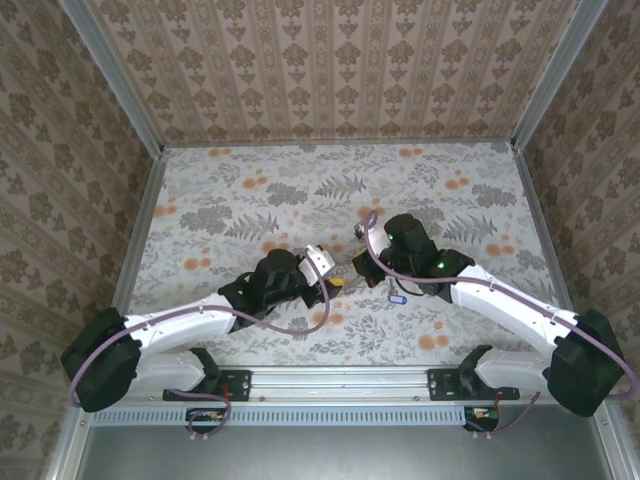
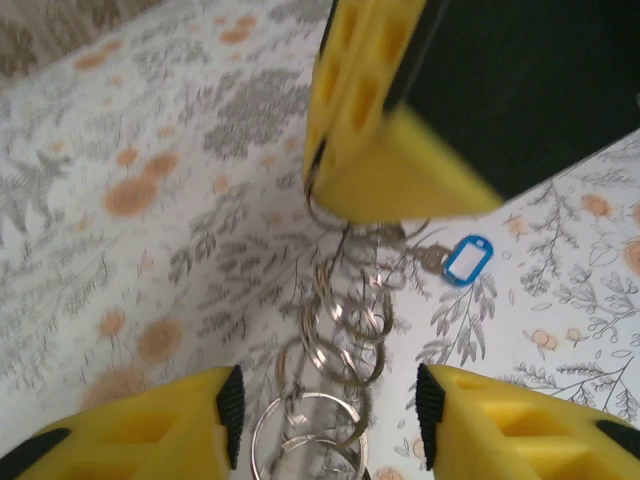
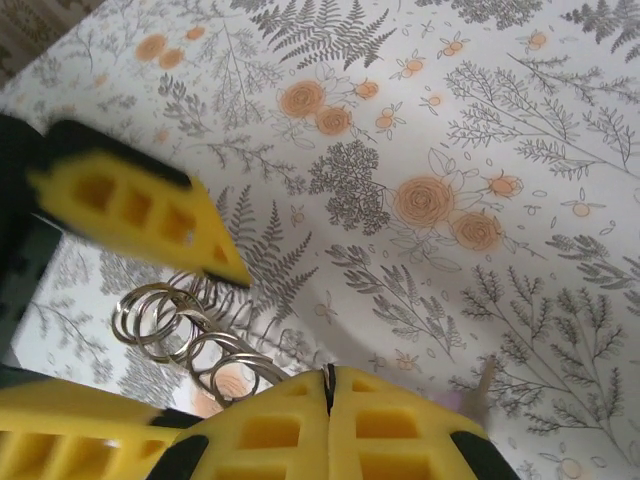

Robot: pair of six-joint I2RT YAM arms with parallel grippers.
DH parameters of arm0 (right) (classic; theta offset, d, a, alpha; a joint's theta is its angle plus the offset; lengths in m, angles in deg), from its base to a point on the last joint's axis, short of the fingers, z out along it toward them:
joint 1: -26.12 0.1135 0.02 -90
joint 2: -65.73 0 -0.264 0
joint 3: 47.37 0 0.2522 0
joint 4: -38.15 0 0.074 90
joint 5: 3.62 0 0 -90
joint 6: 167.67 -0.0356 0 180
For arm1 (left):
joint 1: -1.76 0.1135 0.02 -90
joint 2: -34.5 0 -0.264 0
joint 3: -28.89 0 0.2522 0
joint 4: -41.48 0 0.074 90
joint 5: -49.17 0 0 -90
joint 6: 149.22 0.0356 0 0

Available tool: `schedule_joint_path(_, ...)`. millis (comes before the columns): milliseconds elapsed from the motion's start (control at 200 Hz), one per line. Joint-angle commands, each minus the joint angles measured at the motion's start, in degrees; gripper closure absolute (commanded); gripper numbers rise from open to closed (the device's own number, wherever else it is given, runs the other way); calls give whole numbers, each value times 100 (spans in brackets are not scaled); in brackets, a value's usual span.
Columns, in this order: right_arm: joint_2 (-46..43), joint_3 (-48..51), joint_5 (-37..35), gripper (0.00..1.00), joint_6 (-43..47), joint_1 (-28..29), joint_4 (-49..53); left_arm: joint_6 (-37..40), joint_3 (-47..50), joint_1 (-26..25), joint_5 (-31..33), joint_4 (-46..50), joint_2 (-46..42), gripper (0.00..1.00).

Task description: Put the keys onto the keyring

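1. The blue tag (image 2: 468,259), right of centre in the left wrist view, has a pale window too small to read. A small key (image 2: 430,258) lies just to its left, touching it.
2. The left pincer (image 2: 325,420) stands wide open. Its two yellow fingers (image 2: 130,430) sit in the bottom corners of its own view and touch nothing that I can see.
3. The chain of rings (image 2: 345,320) is a string of silvery linked rings. It starts with a large ring at bottom centre, in the gap between those open fingers, and runs up the middle of the frame.
4. The right pincer (image 3: 328,390) is closed. Its yellow fingertips meet at bottom centre of its own view, and the wire of the chain's end ring is pinched in the seam.
5. From above, the two pincers face each other just below the centre of the flowered table (image 1: 250,190). The chain is between them and the blue tag lies just to the lower right.
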Motion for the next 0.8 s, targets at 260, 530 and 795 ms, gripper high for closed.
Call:
schedule_joint_path(260, -565, -99, 2020, 100, 3113, -274, -186, 387, -146, 458, -1603, 1341, -1997, 37)
schedule_joint_path(530, -521, -275, 3101, 100, 3591, -302, -183, 397, -322, 1165, -2176, 1677, -1973, 59)
schedule_joint_path(795, -556, -177, 3128, 100, 3347, -302, -648, 263, -307, 1078, -2855, 625, -1133, 61)
